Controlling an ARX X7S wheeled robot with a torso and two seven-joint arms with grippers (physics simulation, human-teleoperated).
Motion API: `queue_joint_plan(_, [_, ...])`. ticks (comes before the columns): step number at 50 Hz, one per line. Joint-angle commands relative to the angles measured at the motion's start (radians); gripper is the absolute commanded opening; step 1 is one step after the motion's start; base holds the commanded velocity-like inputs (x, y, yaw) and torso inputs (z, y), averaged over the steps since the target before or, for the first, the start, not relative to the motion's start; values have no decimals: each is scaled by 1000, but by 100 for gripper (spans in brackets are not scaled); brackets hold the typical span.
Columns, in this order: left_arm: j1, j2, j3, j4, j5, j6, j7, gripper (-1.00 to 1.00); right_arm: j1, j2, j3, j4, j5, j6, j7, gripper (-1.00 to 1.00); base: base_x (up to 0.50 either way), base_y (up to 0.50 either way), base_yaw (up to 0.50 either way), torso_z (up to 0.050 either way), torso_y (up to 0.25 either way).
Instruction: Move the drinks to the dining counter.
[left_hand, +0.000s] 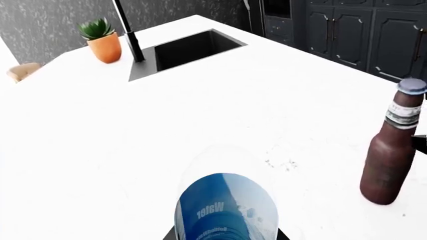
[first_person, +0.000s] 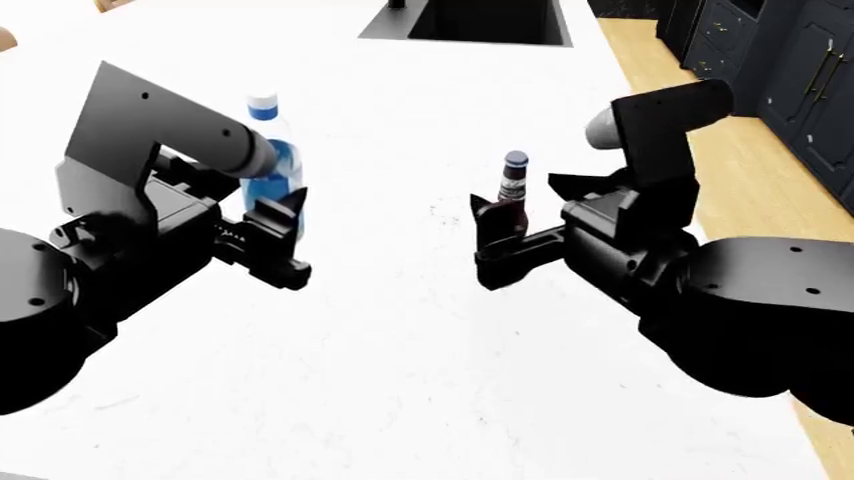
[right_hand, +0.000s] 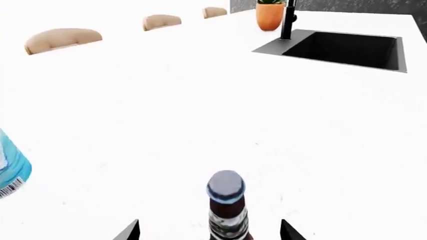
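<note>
Beer bottle upright on the white dining counter (first_person: 400, 380), water bottle held up above it, one at each hand. Water bottle (first_person: 271, 165), clear with blue label and blue cap, at about 10 o'clock in the head view, held between the fingers of the left hand (first_person: 280, 240). Same bottle close up in the left wrist view (left_hand: 227, 210), label filling the near edge. Beer bottle (first_person: 511, 185), dark brown with grey cap and neck label, at about 1 o'clock, standing between the spread fingers of the right hand (first_person: 497, 245); in the right wrist view the bottle (right_hand: 227, 210) with clear gaps to both dark fingertips (right_hand: 127, 231), so open and not touching. Bottles well apart from each other. Beer bottle also visible at the side of the left wrist view (left_hand: 390, 150), upright on the bare white top. Dark sink cut-out (first_person: 487, 20) at 12 o'clock, well beyond both bottles, with black faucet (left_hand: 130, 35) and an orange potted plant (left_hand: 103, 40) beside it. Tan chair backs (right_hand: 63, 39) along the counter's far edge. Navy cabinets (left_hand: 360, 35) beyond the counter.
</note>
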Motion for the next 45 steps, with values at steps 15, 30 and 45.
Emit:
queue_joint_plan(15, [137, -32, -18, 17, 78, 90, 31, -100, 146, 103, 127, -161, 273, -34, 181, 100, 0, 0, 0, 0, 1])
queue_joint_plan(30, [249, -78, -46, 50, 101, 163, 42, -100, 200, 120, 156, -176, 307, -57, 217, 100, 0, 0, 0, 1, 1])
queue_joint_plan(45, [280, -71, -38, 42, 134, 183, 65, -100, 223, 120, 154, -168, 308, -58, 221, 100, 0, 0, 0, 0, 1])
